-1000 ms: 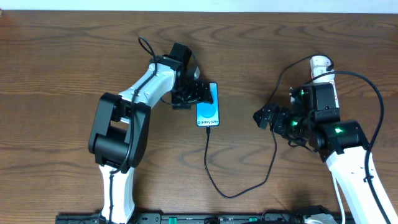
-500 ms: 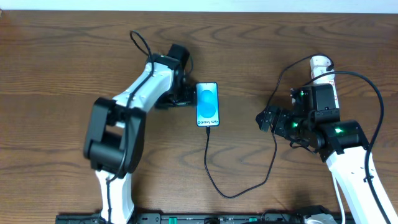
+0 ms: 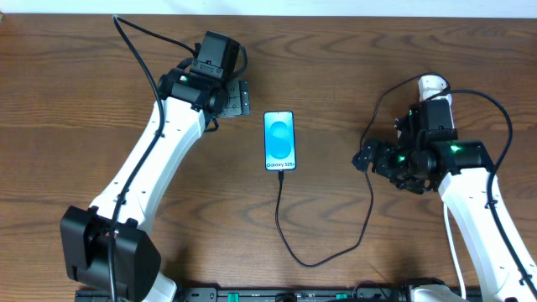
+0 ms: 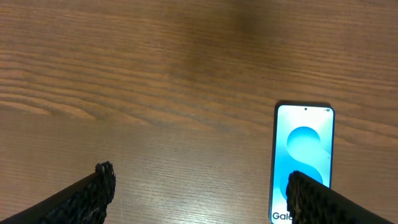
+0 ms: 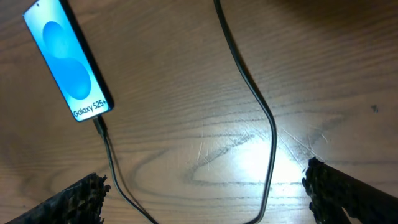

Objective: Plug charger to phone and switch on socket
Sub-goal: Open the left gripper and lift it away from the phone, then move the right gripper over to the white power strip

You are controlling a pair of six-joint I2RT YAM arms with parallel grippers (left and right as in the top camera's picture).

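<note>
1. phone (image 3: pixel 280 141): flat on the wooden table (image 3: pixel 84 101), screen up and lit cyan. It lies between my two arms and neither touches it.
2. charger (image 3: pixel 284 222): thin black cable. Its plug tip (image 5: pixel 99 123) sits at the phone's lower edge, and I judge it seated. From there the cable loops toward the near edge, then climbs to my right arm.
3. left gripper (image 4: pixel 202 186): jaws spread wide and empty, above bare wood just beside the phone's upper left.
4. right gripper (image 5: pixel 205 186): jaws fully apart, holding nothing, over the cable well to the phone's right.
5. socket: mostly hidden by my right arm. Only a white end (image 3: pixel 432 84) shows beyond it. I cannot tell whether that is the strip or the adapter, and no switch is visible.
6. Progress: the plugging-in looks done. The switch-on is left, and my right arm is nearest to it.
</note>
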